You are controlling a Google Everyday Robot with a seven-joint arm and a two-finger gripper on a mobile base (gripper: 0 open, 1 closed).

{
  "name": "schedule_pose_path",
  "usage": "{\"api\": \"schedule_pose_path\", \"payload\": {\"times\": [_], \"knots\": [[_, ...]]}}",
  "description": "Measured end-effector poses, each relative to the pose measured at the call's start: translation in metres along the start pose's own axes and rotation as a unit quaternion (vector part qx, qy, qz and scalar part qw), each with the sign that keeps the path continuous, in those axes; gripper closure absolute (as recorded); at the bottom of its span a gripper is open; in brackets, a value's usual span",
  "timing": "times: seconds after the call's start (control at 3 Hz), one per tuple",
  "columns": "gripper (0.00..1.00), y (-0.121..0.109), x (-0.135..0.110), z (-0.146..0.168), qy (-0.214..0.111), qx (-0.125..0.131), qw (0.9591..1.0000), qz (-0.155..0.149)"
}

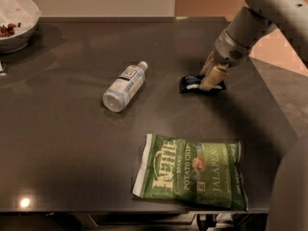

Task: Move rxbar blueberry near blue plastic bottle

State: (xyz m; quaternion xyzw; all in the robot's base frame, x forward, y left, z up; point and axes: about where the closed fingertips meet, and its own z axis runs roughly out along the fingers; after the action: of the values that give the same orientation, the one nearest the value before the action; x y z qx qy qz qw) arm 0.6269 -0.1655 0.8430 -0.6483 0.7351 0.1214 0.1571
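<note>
Jaws: on rxbar blueberry point(192, 83) | bar between fingers, just off table point(72, 153) | grip: holding

Dark navy bar point(192, 84) with whitish band, grey-and-tan gripper point(207, 80) on its right end, pale-blue clear bottle point(124, 86) with white cap and dark-printed white label, green chip bag point(192, 171) with white lettering and red-orange emblem, white bowl point(21, 35), dark grey table point(72, 143).

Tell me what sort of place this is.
Likely an office break-room or kitchen counter: a dark countertop carries a Kettle chip bag, a blue plastic bottle and a white bowl. The end effector sits at the rxbar blueberry.
</note>
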Motion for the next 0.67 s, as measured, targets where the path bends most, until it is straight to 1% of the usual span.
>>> {"api": "schedule_pose_path", "payload": {"times": [0.33,0.67], "knots": [[1.00,0.013,-0.031,-0.004,-0.010,-0.002,0.9997,-0.020],[1.00,0.030,-0.066,-0.003,-0.022,-0.011,0.9987,-0.045]]}}
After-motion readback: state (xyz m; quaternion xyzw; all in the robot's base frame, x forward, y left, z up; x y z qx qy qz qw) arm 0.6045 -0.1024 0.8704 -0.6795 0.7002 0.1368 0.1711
